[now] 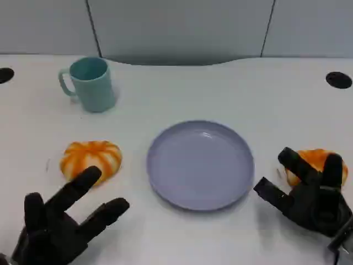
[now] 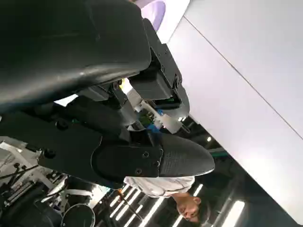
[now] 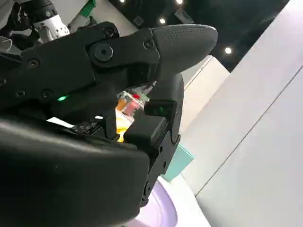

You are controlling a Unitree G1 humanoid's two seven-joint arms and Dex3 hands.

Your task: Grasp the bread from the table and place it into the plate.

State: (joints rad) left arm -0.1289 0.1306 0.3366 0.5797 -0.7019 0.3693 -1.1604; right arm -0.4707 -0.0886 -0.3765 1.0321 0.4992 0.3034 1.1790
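Two orange striped bread rolls lie on the white table. One bread roll (image 1: 91, 159) is left of the lavender plate (image 1: 200, 164). The other bread roll (image 1: 315, 160) is right of it, partly hidden behind my right hand (image 1: 309, 194). That hand's fingers are spread, reaching up in front of the roll without closing on it. My left hand (image 1: 60, 223) sits at the near left with its fingers apart, just short of the left roll, holding nothing. The plate is bare. In the right wrist view, a sliver of orange bread (image 3: 122, 128) shows past the fingers (image 3: 156, 52).
A teal mug (image 1: 91, 83) stands at the far left, handle to the left. Black round holes (image 1: 338, 80) sit near the table's far corners. A grey partition wall runs behind the table. A person (image 2: 189, 208) appears in the left wrist view.
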